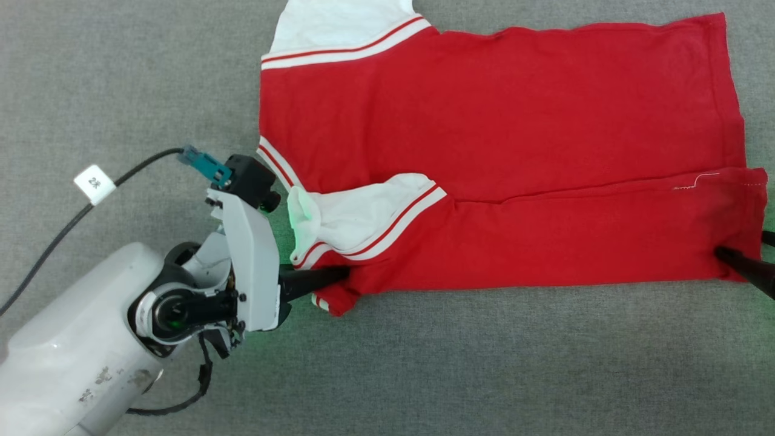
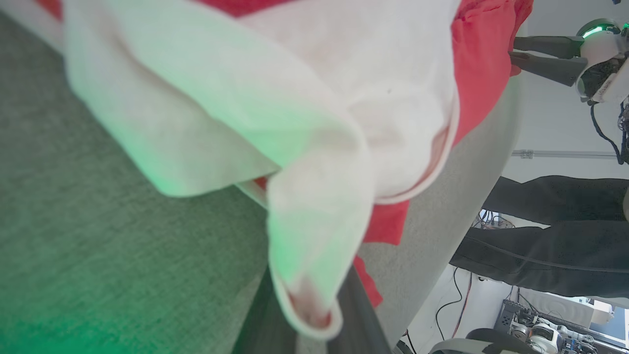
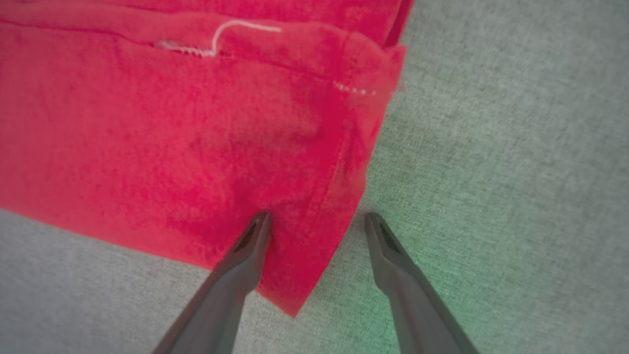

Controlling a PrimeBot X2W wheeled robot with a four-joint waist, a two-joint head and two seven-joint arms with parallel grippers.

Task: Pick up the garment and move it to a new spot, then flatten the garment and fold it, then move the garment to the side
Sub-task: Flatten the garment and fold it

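**Head view: red jersey part-folded, a gripper at each near corner**

The red jersey [image 1: 496, 139] lies flat on the grey cloth-covered table top [image 1: 424, 363], neck end to the left and hem to the right. Its near side is folded over onto the body. The far white sleeve [image 1: 339, 24] is cut off by the picture's top edge, and the near white sleeve [image 1: 363, 221] lies crumpled on the fold.

The left gripper [image 1: 342, 275] has its fingers pressed together on the jersey's near left corner, with the tips buried in the cloth. In the left wrist view the sleeve drapes over them, blurred. The right gripper [image 3: 317, 216] is spread across the hem's near corner, one finger on red cloth and the other on bare table. The head view's right edge cuts it off.

A black cable [image 1: 148, 158] with a white tag [image 1: 94, 183] runs to the left wrist. Past the table's edge are a person's dark-trousered legs [image 2: 550, 241], with cables and equipment on a pale floor.
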